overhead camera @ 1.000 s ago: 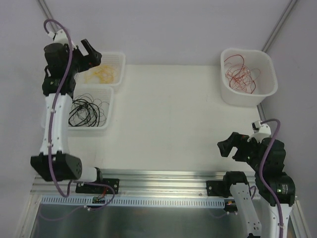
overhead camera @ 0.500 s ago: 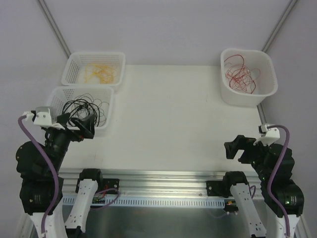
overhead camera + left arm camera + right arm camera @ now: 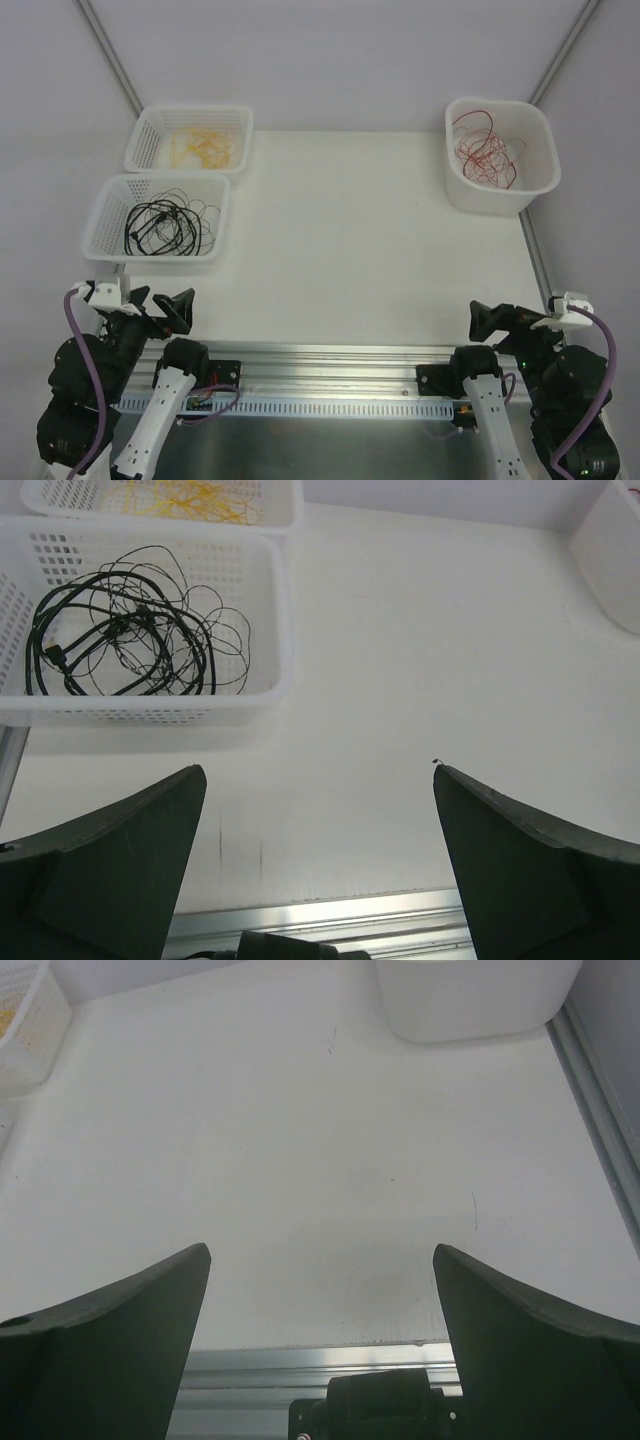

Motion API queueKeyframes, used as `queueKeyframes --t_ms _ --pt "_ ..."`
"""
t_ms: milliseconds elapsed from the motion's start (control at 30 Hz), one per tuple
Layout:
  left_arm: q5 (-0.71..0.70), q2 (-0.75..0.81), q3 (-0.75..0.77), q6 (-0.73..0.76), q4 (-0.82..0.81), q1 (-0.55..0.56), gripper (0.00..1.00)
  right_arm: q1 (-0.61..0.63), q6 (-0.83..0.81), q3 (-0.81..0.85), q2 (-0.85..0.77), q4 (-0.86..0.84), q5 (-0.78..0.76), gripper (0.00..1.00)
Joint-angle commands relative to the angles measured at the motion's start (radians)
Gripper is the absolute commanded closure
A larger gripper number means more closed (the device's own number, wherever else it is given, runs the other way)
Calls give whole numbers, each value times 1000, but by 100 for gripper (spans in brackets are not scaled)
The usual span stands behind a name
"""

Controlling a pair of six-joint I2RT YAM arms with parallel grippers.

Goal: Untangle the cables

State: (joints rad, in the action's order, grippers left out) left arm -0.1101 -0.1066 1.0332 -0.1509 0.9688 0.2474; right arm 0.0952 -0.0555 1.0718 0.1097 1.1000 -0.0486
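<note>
The left end effector (image 3: 320,768) is held well up at the near left edge of the table (image 3: 340,230), its two dark fingers spread wide and holding nothing. The right end effector (image 3: 320,1248) sits the same way at the near right edge, released and empty, looking out over bare table. The cables lie apart by colour in three containers. The black cables (image 3: 160,228) form a loose coil in the near basket (image 3: 155,180) on the left, just ahead of the left end effector. The yellow cables (image 3: 200,148) lie in the far basket (image 3: 190,109), which stands right behind the near one. The red cables (image 3: 485,150) loop inside the white tub (image 3: 500,203) at the far right corner, well apart from both baskets and from both end effectors.
</note>
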Motion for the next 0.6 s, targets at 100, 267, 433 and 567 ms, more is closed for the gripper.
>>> queueKeyframes --t_ms 100,267,433,567 --pt "-104 102 -16 -59 -15 27 1 6 32 -12 -53 12 -40 0" --pt "-151 183 -19 -68 -15 27 1 6 39 -38 -62 6 -30 0" --pt "-194 203 -24 -79 -18 29 1 6 40 -42 -64 -2 -25 0" --pt "-186 205 -36 -102 -25 30 1 6 37 -39 -73 -3 -20 0"
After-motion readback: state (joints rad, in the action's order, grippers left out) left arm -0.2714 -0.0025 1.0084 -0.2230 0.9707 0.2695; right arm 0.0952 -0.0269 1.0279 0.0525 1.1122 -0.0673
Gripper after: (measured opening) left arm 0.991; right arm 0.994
